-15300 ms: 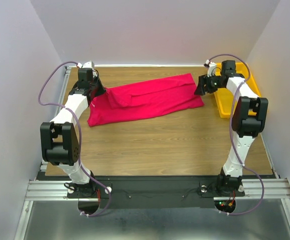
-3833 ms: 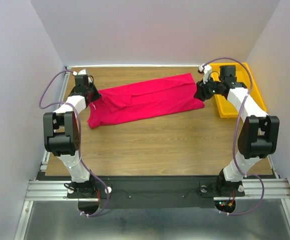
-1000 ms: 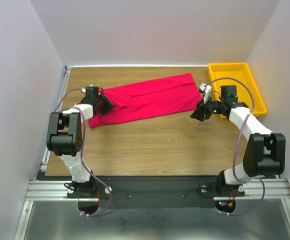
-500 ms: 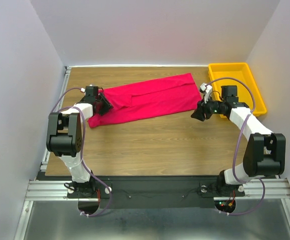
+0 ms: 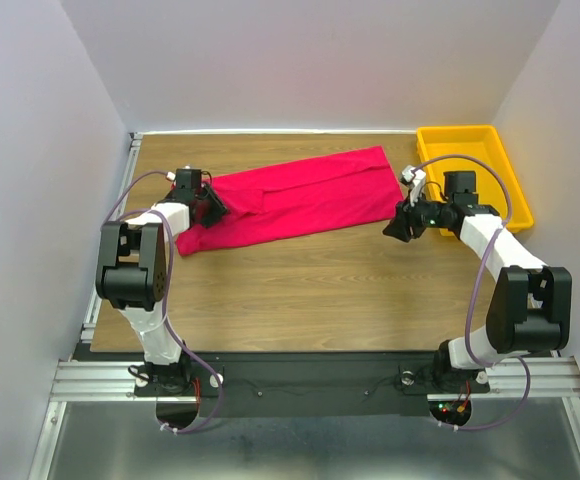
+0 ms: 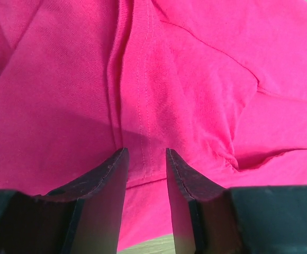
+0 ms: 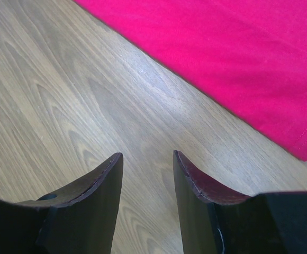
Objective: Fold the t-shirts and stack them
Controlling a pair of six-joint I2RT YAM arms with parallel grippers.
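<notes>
One crimson-pink t-shirt lies folded into a long band, slanting across the far half of the table. My left gripper is low over the band's left end. In the left wrist view the left gripper is open, with flat cloth and a stitched hem showing between its fingers. My right gripper is just off the shirt's near right corner. In the right wrist view the right gripper stands open over bare wood, the shirt's edge a little beyond its fingertips.
A yellow plastic tray sits at the far right corner of the wooden table, behind the right arm. White walls close in on the left, the back and the right. The arm bases stand on the black rail at the near edge.
Over the last second the left gripper has crept slightly farther onto the shirt's left end. The right arm has barely moved and the shirt has not shifted.
</notes>
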